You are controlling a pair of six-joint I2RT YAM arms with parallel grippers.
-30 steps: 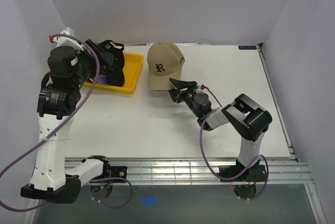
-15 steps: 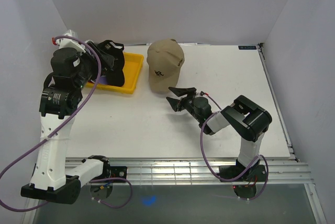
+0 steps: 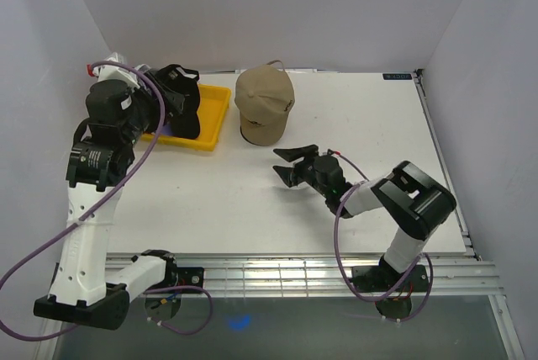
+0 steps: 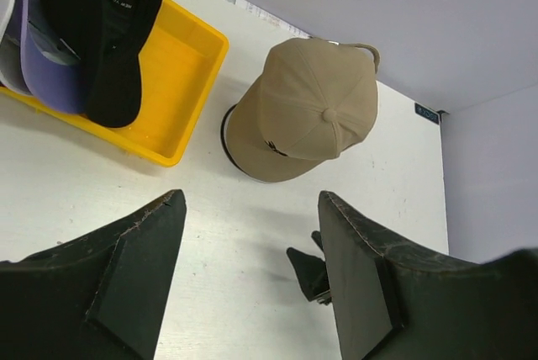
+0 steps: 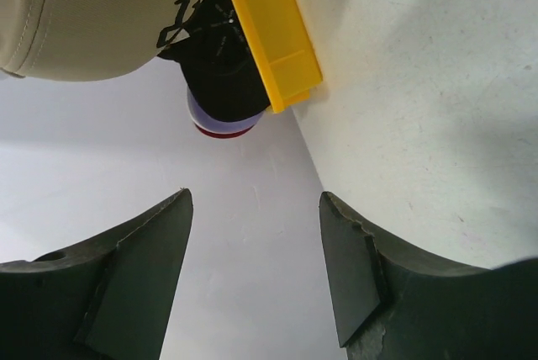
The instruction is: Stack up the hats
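Note:
A beige cap (image 3: 263, 103) sits crown up on the white table just right of the yellow tray (image 3: 212, 123), its brim toward the near side. Inside the tray lies a stack of hats with a black cap (image 4: 101, 28) on top, a lavender one (image 4: 46, 74) under it and a red edge (image 5: 220, 131) below. My right gripper (image 3: 282, 164) stands open and empty, low over the table, a short way in front of the beige cap. High above the tray's near side, my left gripper (image 4: 250, 202) is open, with nothing between its fingers.
White walls close the table at the back and on both sides. The tray stands against the back left corner. A metal rail (image 3: 294, 272) runs along the near edge by the arm bases.
My right gripper let go of the beige cap's brim, opened wider and drew back toward the near side. The cap settled in about the same spot and turned. The left arm barely shifted.

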